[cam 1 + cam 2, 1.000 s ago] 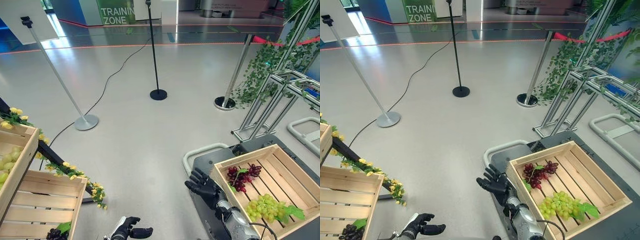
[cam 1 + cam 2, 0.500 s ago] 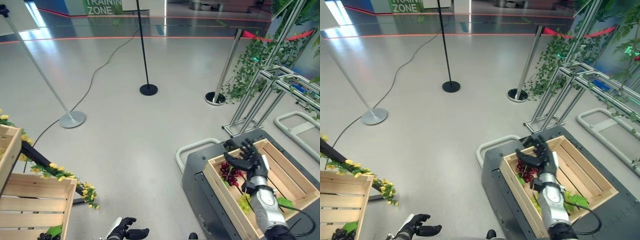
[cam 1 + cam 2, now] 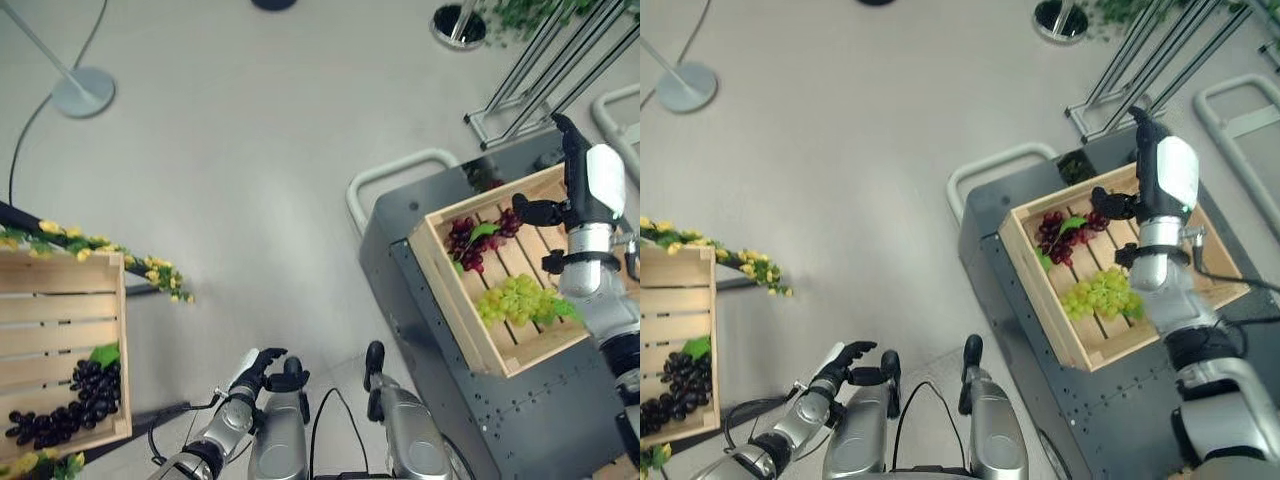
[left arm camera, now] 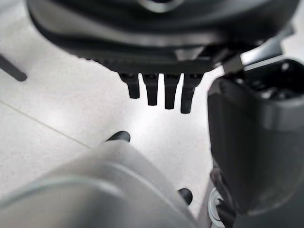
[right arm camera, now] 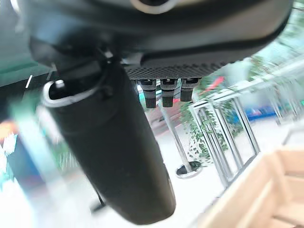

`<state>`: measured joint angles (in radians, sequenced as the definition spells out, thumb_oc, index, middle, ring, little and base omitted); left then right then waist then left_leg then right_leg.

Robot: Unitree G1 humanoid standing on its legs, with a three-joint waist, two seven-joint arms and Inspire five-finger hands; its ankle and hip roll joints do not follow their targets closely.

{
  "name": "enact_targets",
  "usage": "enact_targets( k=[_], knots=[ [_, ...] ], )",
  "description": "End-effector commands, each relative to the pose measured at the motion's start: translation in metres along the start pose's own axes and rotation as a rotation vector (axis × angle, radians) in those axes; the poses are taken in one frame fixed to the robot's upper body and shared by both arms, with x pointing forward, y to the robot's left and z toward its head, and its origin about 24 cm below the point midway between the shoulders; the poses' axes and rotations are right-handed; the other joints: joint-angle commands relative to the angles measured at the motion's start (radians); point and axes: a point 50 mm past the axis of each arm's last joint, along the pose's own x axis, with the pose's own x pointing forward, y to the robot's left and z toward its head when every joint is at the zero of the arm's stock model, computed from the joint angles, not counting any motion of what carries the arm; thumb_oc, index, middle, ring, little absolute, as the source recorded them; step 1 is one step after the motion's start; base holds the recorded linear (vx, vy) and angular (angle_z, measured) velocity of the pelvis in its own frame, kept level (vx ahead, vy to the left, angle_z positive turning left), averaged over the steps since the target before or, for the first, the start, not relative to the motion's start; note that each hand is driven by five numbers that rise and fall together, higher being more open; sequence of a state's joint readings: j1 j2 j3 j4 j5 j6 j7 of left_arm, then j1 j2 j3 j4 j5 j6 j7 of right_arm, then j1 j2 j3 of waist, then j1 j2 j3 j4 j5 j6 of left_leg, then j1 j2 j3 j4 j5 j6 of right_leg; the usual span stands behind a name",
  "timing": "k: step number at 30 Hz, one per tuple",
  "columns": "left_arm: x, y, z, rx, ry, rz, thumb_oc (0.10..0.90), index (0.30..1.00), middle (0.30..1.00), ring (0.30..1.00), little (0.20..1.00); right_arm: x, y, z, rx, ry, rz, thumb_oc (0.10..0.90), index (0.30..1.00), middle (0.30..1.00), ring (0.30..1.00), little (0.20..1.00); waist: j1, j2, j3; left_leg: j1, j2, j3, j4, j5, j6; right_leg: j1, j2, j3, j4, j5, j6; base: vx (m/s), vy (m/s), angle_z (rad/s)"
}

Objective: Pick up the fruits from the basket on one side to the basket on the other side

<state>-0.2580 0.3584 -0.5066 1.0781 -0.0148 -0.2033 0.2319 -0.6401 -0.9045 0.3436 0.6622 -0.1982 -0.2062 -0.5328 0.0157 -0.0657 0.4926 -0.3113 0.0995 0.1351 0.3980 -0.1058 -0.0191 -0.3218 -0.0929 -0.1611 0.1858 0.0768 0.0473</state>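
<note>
Right hand (image 3: 582, 185) raised above the right-side crate (image 3: 437, 268), fingers straight and empty; red grapes (image 3: 470, 238) and green grapes (image 3: 515, 298) lie below and toward the robot. Left hand (image 3: 262, 366) hangs low, relaxed, far from the fruit
</note>
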Motion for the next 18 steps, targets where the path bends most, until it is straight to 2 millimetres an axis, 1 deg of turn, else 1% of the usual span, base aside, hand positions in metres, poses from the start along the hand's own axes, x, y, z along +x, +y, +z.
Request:
enact_targets(
  k=[1, 3, 4, 5, 6, 7, 11, 13, 18],
  knots=[
    [-0.008, 0.003, -0.009, -0.021, -0.027, 0.036, 0.8, 0.9, 0.9, 0.9, 0.9, 0.023, -0.047, 0.003, -0.227, -0.084, -0.129, 0.8, 0.9, 0.9, 0.9, 0.9, 0.02, 0.001, -0.058, -0.089, -0.029, -0.042, 0.152, -0.054, 0.022, -0.028, -0.059, -0.034, 0.279, -0.153, 0.001, -0.03, -0.017, 0.1],
    [-0.006, 0.008, -0.006, -0.028, -0.034, 0.048, 0.8, 0.9, 0.9, 0.9, 0.9, 0.025, -0.051, -0.002, -0.355, -0.091, -0.096, 0.8, 0.9, 0.9, 0.9, 0.9, 0.022, 0.007, -0.051, -0.12, -0.03, -0.045, 0.192, -0.067, 0.029, -0.062, -0.071, -0.038, 0.329, -0.168, -0.005, -0.03, -0.01, 0.12],
    [-0.005, 0.012, -0.004, -0.03, -0.045, 0.053, 0.8, 0.9, 0.9, 0.9, 0.9, 0.028, -0.058, -0.009, -0.442, -0.069, -0.078, 0.8, 0.9, 0.9, 0.9, 0.9, 0.026, 0.013, -0.045, -0.15, -0.033, -0.049, 0.234, -0.08, 0.032, -0.092, -0.08, -0.04, 0.371, -0.18, -0.011, -0.02, -0.009, 0.11],
    [-0.005, 0.012, -0.004, -0.03, -0.044, 0.053, 0.8, 0.9, 0.9, 0.9, 0.9, 0.029, -0.058, -0.009, -0.442, -0.069, -0.078, 0.8, 0.9, 0.9, 0.9, 0.9, 0.025, 0.014, -0.045, -0.152, -0.033, -0.049, 0.235, -0.081, 0.032, -0.093, -0.08, -0.04, 0.372, -0.18, -0.011, 0.03, -0.001, 0.12],
    [-0.005, 0.014, -0.003, -0.031, -0.051, 0.053, 0.8, 0.9, 0.9, 0.9, 0.9, 0.03, -0.061, -0.013, -0.486, -0.051, -0.066, 0.8, 0.9, 0.9, 0.9, 0.9, 0.029, 0.02, -0.039, -0.159, -0.032, -0.055, 0.268, -0.114, 0.025, -0.105, -0.081, -0.031, 0.41, -0.209, -0.004, 0.04, 0.005, 0.1],
    [-0.004, 0.014, 0.0, -0.038, -0.057, 0.054, 0.8, 0.9, 0.9, 0.9, 0.9, 0.032, -0.064, -0.018, -0.524, -0.027, -0.046, 0.8, 0.9, 0.9, 0.9, 0.9, 0.029, 0.024, -0.036, -0.177, -0.033, -0.055, 0.292, -0.124, 0.025, -0.122, -0.082, -0.029, 0.432, -0.218, -0.007, 0.04, 0.011, 0.06],
    [-0.003, 0.017, 0.002, -0.059, -0.063, 0.063, 0.8, 0.9, 0.9, 0.9, 0.9, 0.032, -0.066, -0.024, -0.589, -0.002, -0.014, 0.8, 0.9, 0.9, 0.9, 0.9, 0.029, 0.03, -0.028, -0.207, -0.034, -0.054, 0.334, -0.139, 0.03, -0.16, -0.088, -0.021, 0.483, -0.234, -0.012, 0.0, 0.002, -0.03],
    [-0.003, 0.018, 0.005, -0.065, -0.08, 0.059, 0.8, 0.9, 0.9, 0.9, 0.9, 0.031, -0.07, -0.029, -0.638, 0.015, 0.011, 0.8, 0.9, 0.9, 0.9, 0.9, 0.027, 0.035, -0.018, -0.238, -0.036, -0.049, 0.379, -0.153, 0.037, -0.2, -0.095, -0.018, 0.542, -0.247, -0.014, 0.0, -0.002, 0.02],
    [-0.003, 0.016, 0.01, -0.068, -0.108, 0.053, 0.8, 0.9, 0.9, 0.9, 0.9, 0.033, -0.074, -0.03, -0.63, 0.048, 0.014, 0.8, 0.9, 0.9, 0.9, 0.9, 0.024, 0.044, -0.01, -0.27, -0.041, -0.047, 0.412, -0.164, 0.041, -0.239, -0.092, -0.012, 0.58, -0.258, -0.018, 0.0, 0.001, 0.0]
  ],
)
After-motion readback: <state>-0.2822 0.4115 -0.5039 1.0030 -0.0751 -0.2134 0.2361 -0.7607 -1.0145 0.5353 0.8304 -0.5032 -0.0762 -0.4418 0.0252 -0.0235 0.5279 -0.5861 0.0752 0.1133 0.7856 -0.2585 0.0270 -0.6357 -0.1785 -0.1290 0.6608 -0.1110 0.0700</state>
